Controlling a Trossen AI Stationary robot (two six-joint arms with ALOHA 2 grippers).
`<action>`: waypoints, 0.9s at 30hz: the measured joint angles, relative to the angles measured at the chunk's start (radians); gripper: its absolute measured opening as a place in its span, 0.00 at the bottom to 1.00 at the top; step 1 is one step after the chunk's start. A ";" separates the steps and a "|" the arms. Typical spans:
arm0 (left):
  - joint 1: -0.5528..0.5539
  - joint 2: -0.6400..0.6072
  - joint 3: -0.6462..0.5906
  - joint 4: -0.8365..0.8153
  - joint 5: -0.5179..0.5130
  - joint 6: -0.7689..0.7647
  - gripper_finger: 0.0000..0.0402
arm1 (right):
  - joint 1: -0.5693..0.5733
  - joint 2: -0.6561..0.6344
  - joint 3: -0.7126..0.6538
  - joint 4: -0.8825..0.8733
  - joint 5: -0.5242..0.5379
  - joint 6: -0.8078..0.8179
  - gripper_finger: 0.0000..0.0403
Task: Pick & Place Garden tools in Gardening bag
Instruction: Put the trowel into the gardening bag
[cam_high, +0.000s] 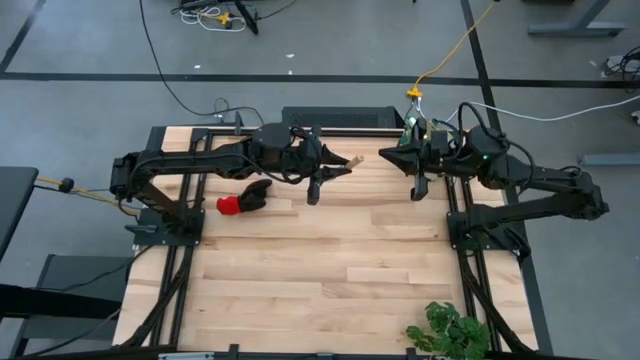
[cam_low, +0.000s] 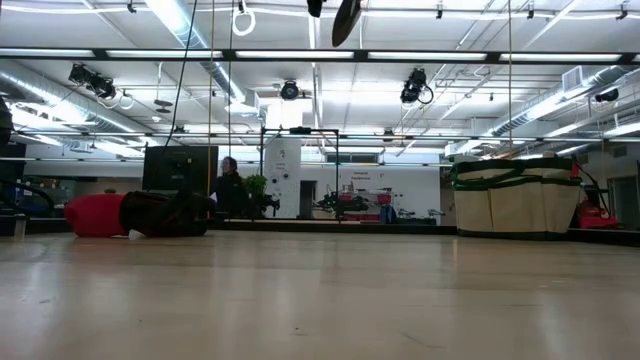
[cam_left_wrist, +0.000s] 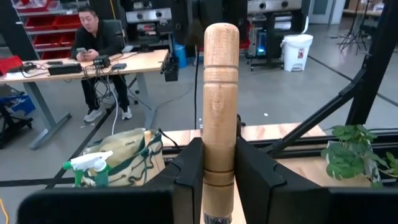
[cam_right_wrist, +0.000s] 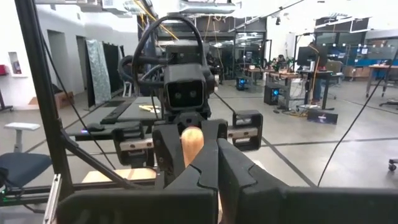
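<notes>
My left gripper is up over the table's far middle, shut on a wooden-handled tool. The tool's head hangs down below the fingers. The handle's rounded end points up, and my right gripper faces it, shut and empty. The beige gardening bag stands on the table at the far right, a green spray bottle sticking out of it. The red-and-black glove lies flat on the table at the far left; it also shows in the low view. My left gripper pinches the wooden handle between its two fingers, back from the free end. The handle stands upright across the fingers and sticks up above them. The fingers lie about level, pointing toward the table's right. The tool is lifted clear of the table.
A leafy green plant stands at the near right corner. The middle and near part of the wooden table top are bare boards. A person sits at a desk in the room behind the table.
</notes>
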 joint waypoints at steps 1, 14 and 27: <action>0.000 0.000 0.000 0.000 0.000 0.000 0.19 | 0.000 0.002 0.004 0.001 0.000 0.000 0.00; 0.000 0.000 0.000 0.096 0.019 -0.026 0.19 | 0.000 0.003 0.006 -0.002 -0.001 0.014 0.14; 0.000 0.000 0.000 0.104 0.020 -0.026 0.19 | 0.000 0.068 0.006 0.072 -0.053 0.076 0.52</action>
